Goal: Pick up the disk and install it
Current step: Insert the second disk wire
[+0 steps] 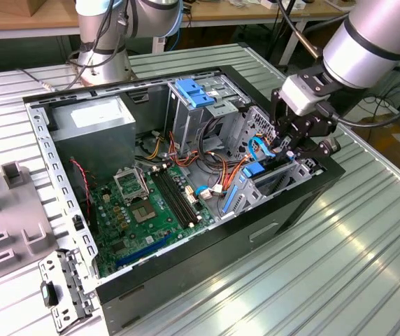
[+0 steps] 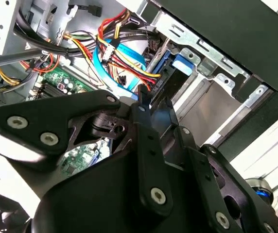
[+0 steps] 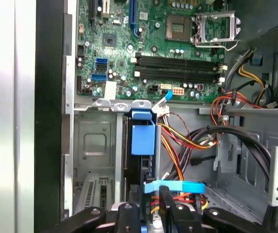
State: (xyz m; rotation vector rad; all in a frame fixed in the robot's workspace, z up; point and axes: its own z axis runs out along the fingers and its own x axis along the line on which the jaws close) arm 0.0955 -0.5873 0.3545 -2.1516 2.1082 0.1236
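- At the exterior view's right end of the open computer case point(image 1: 207, 252), the gripper point(image 1: 292, 143) hangs over the drive bay point(image 1: 273, 178)
- The disk point(image 3: 142, 141) stands edge-on in the bay slot, likely so it slides home; whether the fingers grip it I cannot tell

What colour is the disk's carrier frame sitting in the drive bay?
Light blue, on the disk, clearest in the first wrist view.

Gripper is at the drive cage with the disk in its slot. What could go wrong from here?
1. In the first wrist view the blue flat cable crosses right by the gripper. It could snag or get pinched.
2. The coloured wires run close beside the disk. They might get trapped against the drive cage.
3. The slot looks narrow, so a slight tilt could jam the disk.
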